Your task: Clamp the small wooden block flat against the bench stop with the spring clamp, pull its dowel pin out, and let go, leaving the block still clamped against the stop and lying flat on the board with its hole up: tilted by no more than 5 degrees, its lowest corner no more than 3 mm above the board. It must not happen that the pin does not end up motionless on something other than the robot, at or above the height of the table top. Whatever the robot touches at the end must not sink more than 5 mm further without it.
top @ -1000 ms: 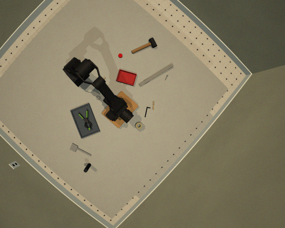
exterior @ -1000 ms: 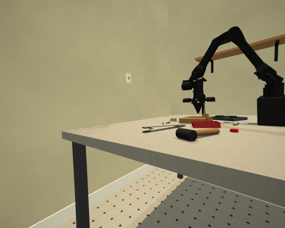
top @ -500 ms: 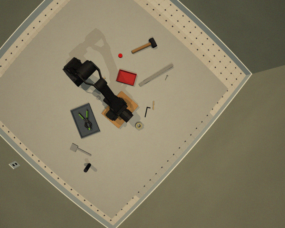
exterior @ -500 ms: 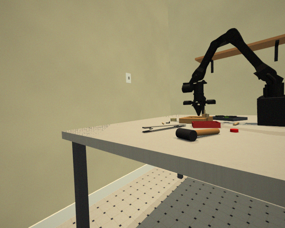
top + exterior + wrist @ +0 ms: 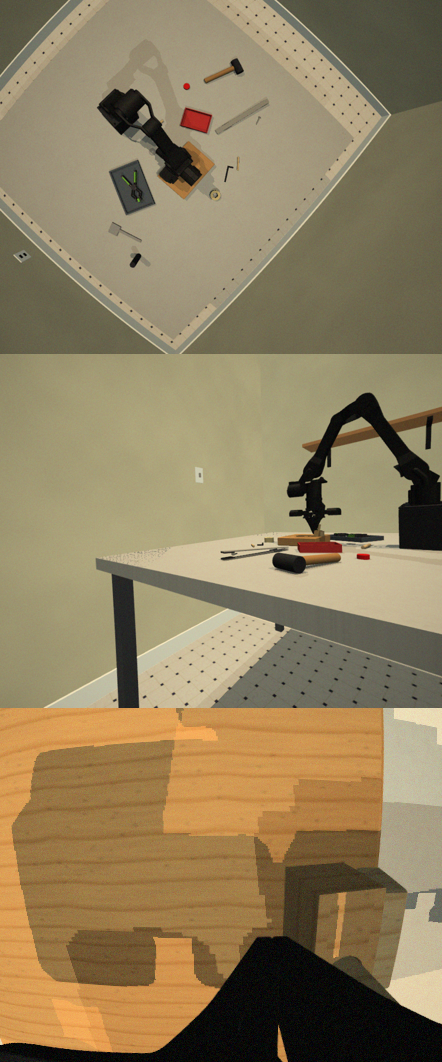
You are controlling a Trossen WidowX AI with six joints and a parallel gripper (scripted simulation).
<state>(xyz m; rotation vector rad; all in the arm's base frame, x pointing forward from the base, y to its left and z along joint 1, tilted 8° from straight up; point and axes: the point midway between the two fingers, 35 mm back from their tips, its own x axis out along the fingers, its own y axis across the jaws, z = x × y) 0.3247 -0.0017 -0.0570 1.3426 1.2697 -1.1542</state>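
A wooden board point(image 5: 203, 164) point(image 5: 295, 539) point(image 5: 225, 773) bears the small wooden block point(image 5: 319, 533) point(image 5: 350, 923) near one edge, its dowel pin point(image 5: 319, 527) point(image 5: 349, 965) upright. Above the board, the gripper point(image 5: 314, 532) point(image 5: 270, 951) is closed, nothing held; contact cannot be told. Seating the block seems in hand; a gentle push towards the stop is probably called for.

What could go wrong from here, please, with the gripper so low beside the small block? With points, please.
The closed gripper point(image 5: 191, 176) point(image 5: 313, 533) point(image 5: 270, 951) is right beside the block point(image 5: 350, 918); moving sideways, it may push the block away on the board point(image 5: 201, 160) point(image 5: 295, 540) point(image 5: 225, 788). The dowel pin point(image 5: 319, 528) stands up from it, so a careless touch might tip both. The fingers hide part of the block in the wrist view, so contact could be misjudged.
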